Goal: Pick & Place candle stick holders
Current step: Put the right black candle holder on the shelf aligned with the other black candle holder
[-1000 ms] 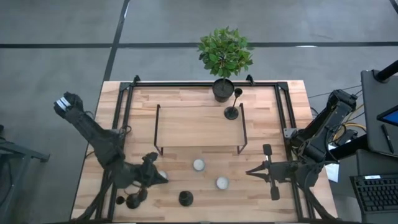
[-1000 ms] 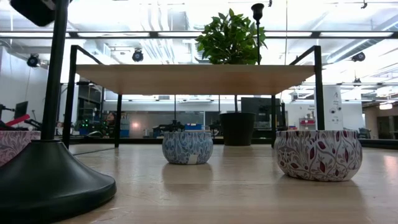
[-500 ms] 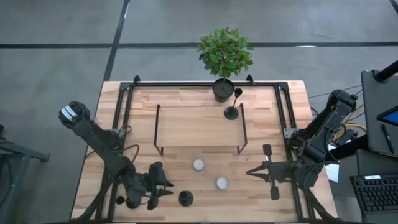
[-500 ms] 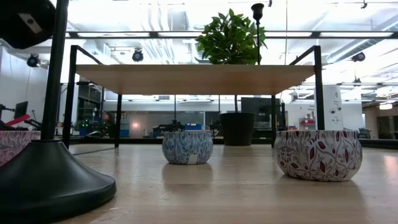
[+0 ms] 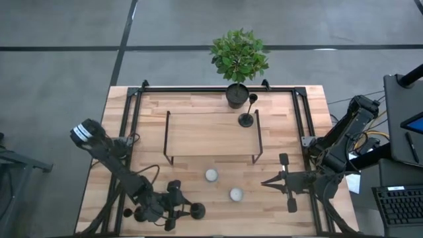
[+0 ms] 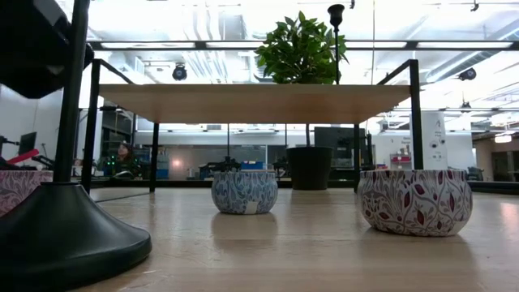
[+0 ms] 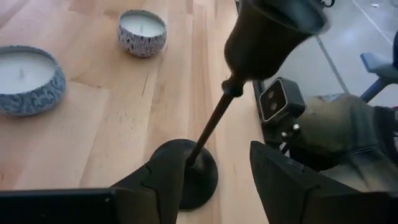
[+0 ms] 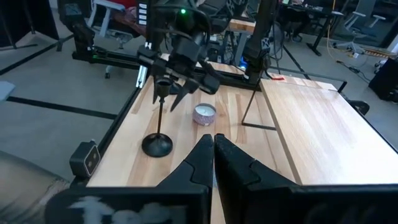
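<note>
A black candle stick holder (image 5: 197,210) stands upright on its disc base (image 7: 198,180) near the table's near edge. Its thin stem (image 7: 208,127) rises to a cup (image 7: 273,31). My left gripper (image 5: 184,210) reaches in from the table's left, open. Its fingers (image 7: 155,186) stand on either side of the stem below the cup (image 8: 163,84) without touching it. Another holder (image 5: 246,119) stands on the wooden riser (image 5: 211,135). My right gripper (image 5: 269,182) waits shut at the right, above the table.
Two tealight candles (image 5: 211,175) (image 5: 236,194) sit right of the near holder, and a third (image 6: 15,191) shows at the low view's left edge. A potted plant (image 5: 238,92) stands at the far edge. Black frame rails (image 5: 132,119) run along both sides. A small camera (image 7: 277,106) sits at the near edge.
My left gripper has gone toward the table's near edge and to the right, up to the near holder, and has opened around its stem. The holder has stayed where it was.
</note>
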`<state>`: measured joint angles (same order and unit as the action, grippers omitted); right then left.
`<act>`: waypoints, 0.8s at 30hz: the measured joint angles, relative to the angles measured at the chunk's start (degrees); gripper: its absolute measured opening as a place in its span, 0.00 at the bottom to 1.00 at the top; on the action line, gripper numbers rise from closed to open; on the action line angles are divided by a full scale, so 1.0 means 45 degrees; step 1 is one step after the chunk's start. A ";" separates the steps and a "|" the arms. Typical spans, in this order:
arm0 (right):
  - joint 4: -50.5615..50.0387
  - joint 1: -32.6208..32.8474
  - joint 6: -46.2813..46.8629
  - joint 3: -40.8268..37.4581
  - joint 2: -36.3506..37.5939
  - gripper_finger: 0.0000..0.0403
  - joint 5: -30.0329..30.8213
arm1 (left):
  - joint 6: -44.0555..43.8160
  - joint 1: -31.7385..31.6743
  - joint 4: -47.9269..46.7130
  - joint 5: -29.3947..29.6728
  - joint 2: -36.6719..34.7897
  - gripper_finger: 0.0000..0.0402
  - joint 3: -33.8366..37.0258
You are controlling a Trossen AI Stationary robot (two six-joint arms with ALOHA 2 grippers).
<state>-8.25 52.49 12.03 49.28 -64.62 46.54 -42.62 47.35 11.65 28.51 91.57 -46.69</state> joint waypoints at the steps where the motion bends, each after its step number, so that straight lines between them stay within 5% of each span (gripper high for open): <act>1: 0.0000 0.0000 0.0000 0.0000 0.0000 0.02 0.0000 | 0.0104 -0.0008 0.0142 0.0023 0.0118 0.45 0.0007; 17: 0.0000 0.0000 -0.0005 -0.0042 -0.0010 0.02 0.0000 | 0.1075 -0.0427 0.1857 0.0500 0.0617 0.44 0.0017; 24: 0.0000 0.0000 -0.0005 -0.0044 -0.0010 0.02 0.0005 | 0.1606 -0.0510 0.2593 0.0500 0.0617 0.34 0.0018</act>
<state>-8.25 52.49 12.01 49.08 -64.66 46.56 -35.40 45.06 23.32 30.76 94.35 -46.61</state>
